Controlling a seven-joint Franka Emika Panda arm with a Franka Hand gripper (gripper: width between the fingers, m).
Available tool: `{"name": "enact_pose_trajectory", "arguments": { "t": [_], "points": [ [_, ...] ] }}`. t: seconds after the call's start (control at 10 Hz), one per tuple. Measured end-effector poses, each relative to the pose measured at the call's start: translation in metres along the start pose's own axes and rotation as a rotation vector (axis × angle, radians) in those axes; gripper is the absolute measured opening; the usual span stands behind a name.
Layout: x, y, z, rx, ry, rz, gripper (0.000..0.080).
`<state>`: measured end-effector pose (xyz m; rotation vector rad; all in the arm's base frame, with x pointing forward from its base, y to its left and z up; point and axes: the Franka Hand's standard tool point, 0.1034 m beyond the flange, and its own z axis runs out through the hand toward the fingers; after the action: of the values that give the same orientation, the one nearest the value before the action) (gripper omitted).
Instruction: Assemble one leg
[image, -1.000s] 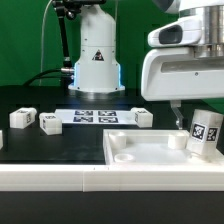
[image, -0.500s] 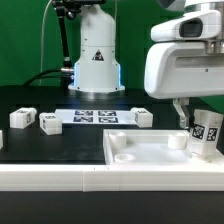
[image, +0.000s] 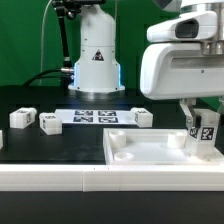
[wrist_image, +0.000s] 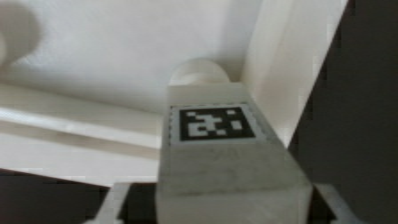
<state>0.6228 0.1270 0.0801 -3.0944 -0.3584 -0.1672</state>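
Now the leg (image: 207, 138) is a small chunky white block with a black-and-white square tag on its face, also seen in the wrist view (wrist_image: 217, 125). It stands almost upright over the corner of the white panel (image: 140, 152) on the exterior view's right; whether it touches the panel I cannot tell. The pincer (image: 199, 127) is clamped on the leg, one finger at each side. Four similar blocks (image: 49, 122) and the marker board (image: 95, 116) lie on the black desk (image: 30, 142). Behind them are the arm's white base (image: 97, 52) and a green wall (image: 25, 40).

Bright even light; wrist view soft, blurred.
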Motion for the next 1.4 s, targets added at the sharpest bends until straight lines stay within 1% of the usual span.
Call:
{"name": "enact_pose_trajectory", "arguments": {
  "t": [0.2,0.3,0.4,0.5,0.6,0.7,0.9,1.1,1.2,1.3,1.4],
  "points": [
    [0.0,0.001,0.0,0.0,0.0,0.005,0.0298],
    [0.0,0.003,0.0,0.005,-0.001,0.033,0.0296],
    [-0.001,0.006,0.001,0.025,-0.001,0.091,0.0296],
    [0.0,0.008,0.002,0.043,0.015,0.239,0.0295],
    [0.001,0.01,0.003,0.048,0.038,0.344,0.0295],
    [0.0,0.01,0.003,0.047,0.054,0.423,0.0295],
    [0.0,0.014,0.003,0.06,0.069,0.671,0.0295],
    [0.0,0.014,0.004,0.064,0.089,0.953,0.0295],
    [-0.001,0.013,0.004,0.06,0.088,1.08,0.0295],
    [-0.002,0.01,0.004,0.054,0.089,1.178,0.0295],
    [-0.003,0.01,0.004,0.058,0.087,1.264,0.0295]
  ]
}}
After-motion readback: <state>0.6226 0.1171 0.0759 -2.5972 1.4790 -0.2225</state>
